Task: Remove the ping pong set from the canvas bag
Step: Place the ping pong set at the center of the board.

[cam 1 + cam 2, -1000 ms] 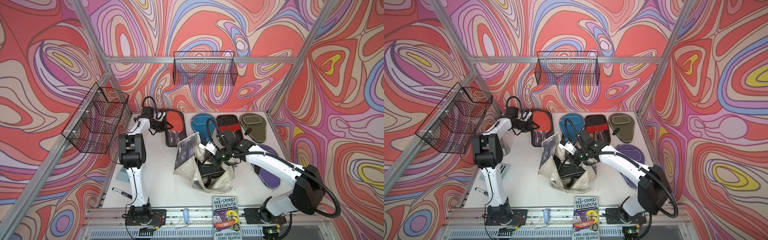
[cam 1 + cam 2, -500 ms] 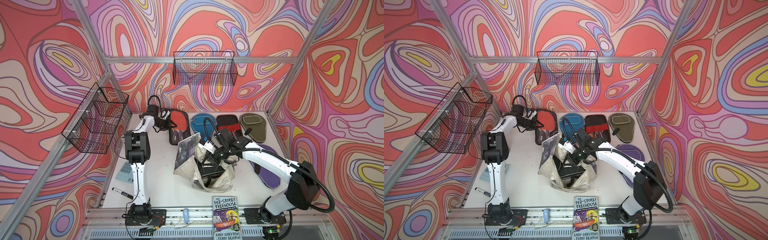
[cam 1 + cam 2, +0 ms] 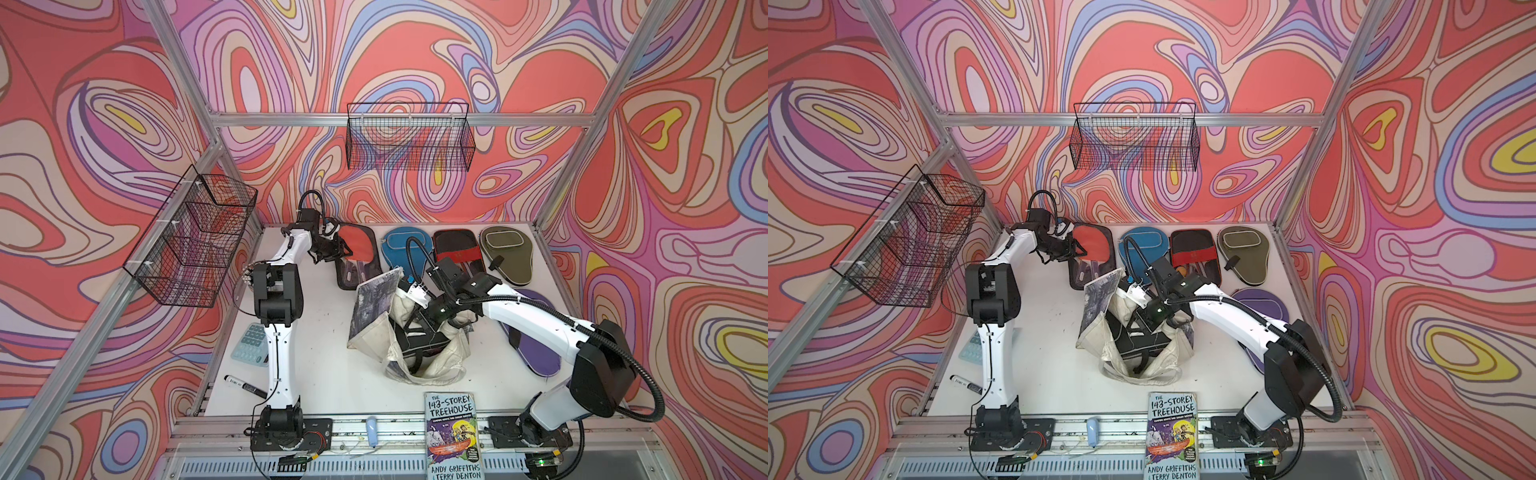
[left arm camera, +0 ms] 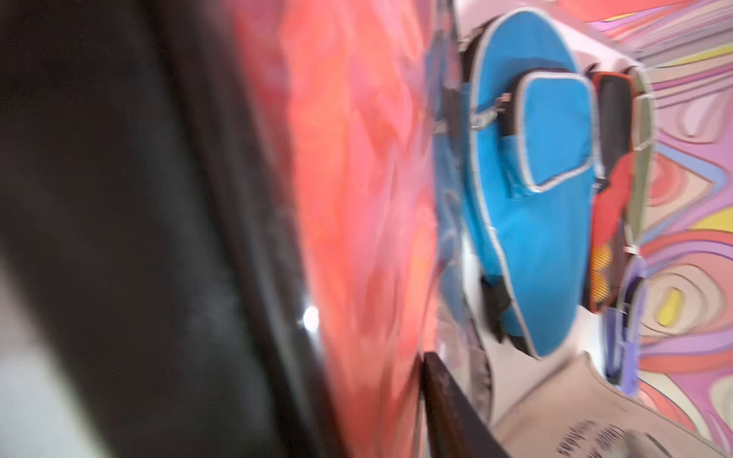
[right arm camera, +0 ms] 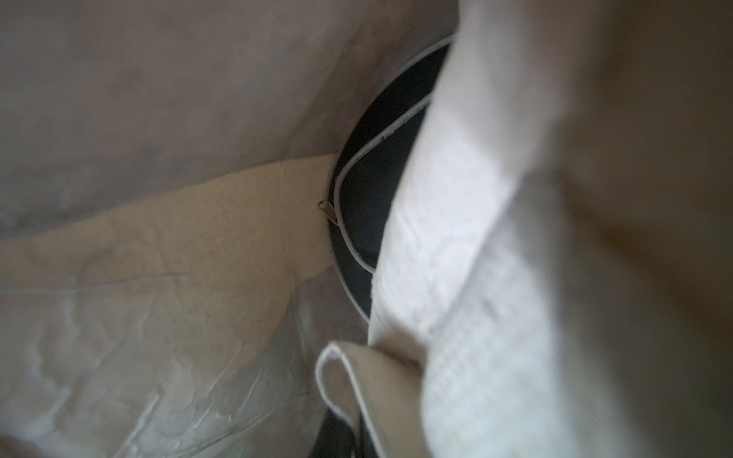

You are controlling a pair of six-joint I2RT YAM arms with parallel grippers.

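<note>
Paperback book first, one of it, lying on the front edge nearest me. Left of the arms sit one pale blue calculator and one black marker.

Mid-table slumps the single canvas bag, mouth gaping upward. One black zip case with pale piping lies inside it, and that looks like the only piece of the set left in there. The right gripper is down in the mouth with its jaws together. Cream cloth and a webbing strap crowd its wrist view, and I can't tell whether they pinch any of it.

That case looks light to me, a padded fabric shell over a stiff paddle, so it should lift flat without sagging. I'd take it by the piped rim or the narrow handle end. The limp canvas will likely ride up with it unless held down.

Further back on the right lies one purple case, partly under the arm. Along the far edge I count one flat pack of red paddles, one blue case, one black-and-red case and one olive green case. The left gripper is at the flat pack's edge. Its jaws are partly open and still opening.

Two wire baskets hang on the walls.
</note>
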